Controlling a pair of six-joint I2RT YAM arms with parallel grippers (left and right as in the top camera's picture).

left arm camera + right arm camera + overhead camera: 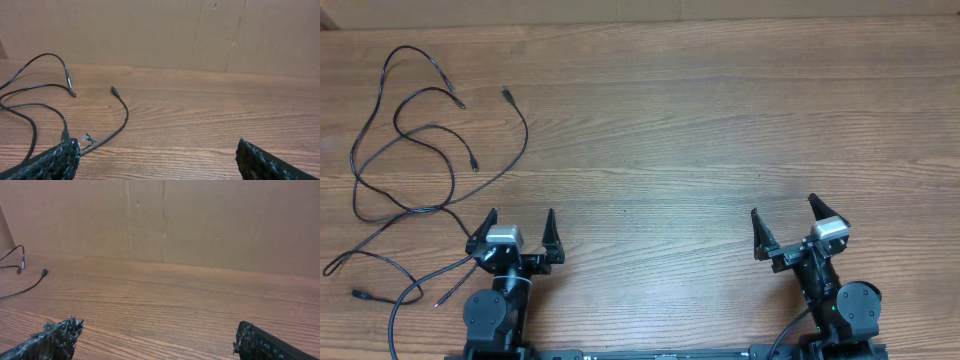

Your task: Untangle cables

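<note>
Overhead view of a wooden tabletop (pixel 670 120) with two black robot arms along the near edge. The left tool (pixel 520 218) sits at about 7 o'clock, its two fingers spread wide apart and holding nothing. The right tool (pixel 784 208) sits at about 5 o'clock, its fingers also spread wide and holding nothing.

The cables (pixel 525 132) lie in a loose tangle on the tabletop at about 9 to 10 o'clock, well apart from the right tool. They are thin black cords that loop and cross over one another. One small plug end points toward 12 o'clock and another lies at about 8 o'clock near the front edge. One strand runs down just beside the left arm, at its 9 o'clock side; whether it touches the arm cannot be told.

From the left wrist camera, the cords curve across the wood at 9 to 10 o'clock, ahead of the open fingers (pixel 55 160). From the right wrist camera, only a few strands show at the far 9 o'clock edge. A brown cardboard wall (pixel 150 30) stands behind the tabletop.
</note>
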